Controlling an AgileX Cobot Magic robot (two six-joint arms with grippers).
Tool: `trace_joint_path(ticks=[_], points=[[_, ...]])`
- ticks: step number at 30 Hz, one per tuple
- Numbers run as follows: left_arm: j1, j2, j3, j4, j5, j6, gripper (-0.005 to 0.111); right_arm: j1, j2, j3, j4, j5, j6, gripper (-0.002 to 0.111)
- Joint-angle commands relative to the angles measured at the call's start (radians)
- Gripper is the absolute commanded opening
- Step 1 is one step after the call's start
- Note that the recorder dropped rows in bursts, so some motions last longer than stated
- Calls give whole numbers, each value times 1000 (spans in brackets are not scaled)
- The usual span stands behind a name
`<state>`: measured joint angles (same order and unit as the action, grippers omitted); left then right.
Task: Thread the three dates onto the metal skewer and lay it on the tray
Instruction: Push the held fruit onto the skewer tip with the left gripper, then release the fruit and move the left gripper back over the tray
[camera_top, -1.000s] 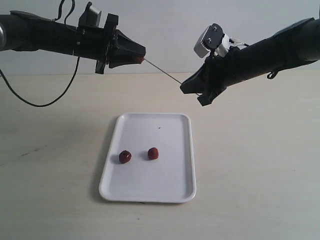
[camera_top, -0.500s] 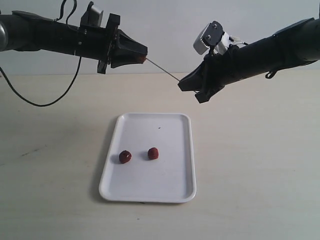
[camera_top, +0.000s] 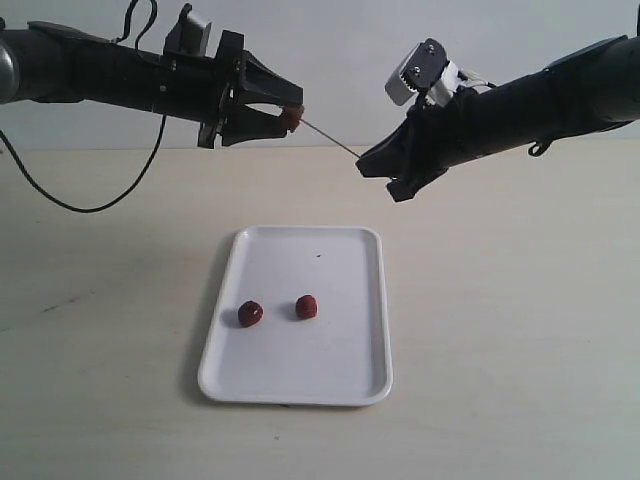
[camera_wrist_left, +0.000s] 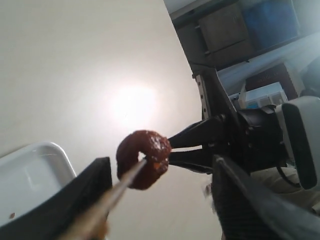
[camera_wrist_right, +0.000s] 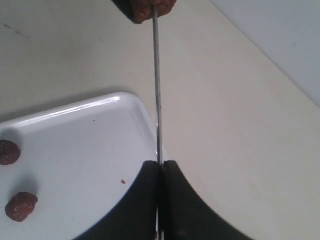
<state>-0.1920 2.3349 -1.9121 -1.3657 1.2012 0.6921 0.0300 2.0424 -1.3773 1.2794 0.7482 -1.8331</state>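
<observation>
The right gripper (camera_top: 366, 166) kept its jaws shut on one end of the skewer (camera_top: 330, 138). It held the thin grey rod in the air beyond the far end of the tray (camera_top: 330, 370), slanting up toward the other arm. That firm pinch looked meant to make the rod a fixed spike, so fruit could be pushed on from its free end.

The left gripper (camera_top: 292, 118) met that end with its jaws parted. One date (camera_wrist_left: 144, 159) sat between them, pierced by the rod and apparently carried by it alone. The jaws stood either side of the date without clamping it. Whether one finger brushed it could not be told.

In the left wrist view the date looked dark reddish-brown, wrinkled and a little glossy. It was run through near its middle, with paler flesh where the metal entered. A blurred length of rod seemed to stick out past it on the camera's side, so it probably sat some way in from the tip.

The other two dates (camera_top: 250, 313) (camera_top: 307, 307) lay apart from each other on the white tray, toward its near half. The tray rested flat on the pale surface (camera_top: 500, 320). By that count, one date of three was threaded.
</observation>
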Motion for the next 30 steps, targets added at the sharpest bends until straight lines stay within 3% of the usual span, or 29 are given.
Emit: trace_joint_path(ticks=[1, 8, 16, 21, 25, 26, 30], points=[[9, -5, 0, 23, 0, 8, 58, -1, -3, -7, 21, -93, 46, 0], [23, -5, 0, 54, -10, 10, 58, -3, -6, -7, 19, -116, 58, 0], [106, -5, 0, 8, -13, 8, 58, -3, -6, -7, -8, -119, 70, 0], [120, -5, 0, 54, 20, 66, 58, -3, -6, -7, -13, -119, 65, 0], [112, -19, 0, 272, 20, 70, 43, -3, -6, -7, -63, -190, 121, 0], [94, -26, 2, 390, 20, 49, 44, -3, -9, -7, -101, -221, 173, 0], [26, -49, 2, 625, 20, -1, 49, -3, -46, -7, -244, -284, 355, 0]])
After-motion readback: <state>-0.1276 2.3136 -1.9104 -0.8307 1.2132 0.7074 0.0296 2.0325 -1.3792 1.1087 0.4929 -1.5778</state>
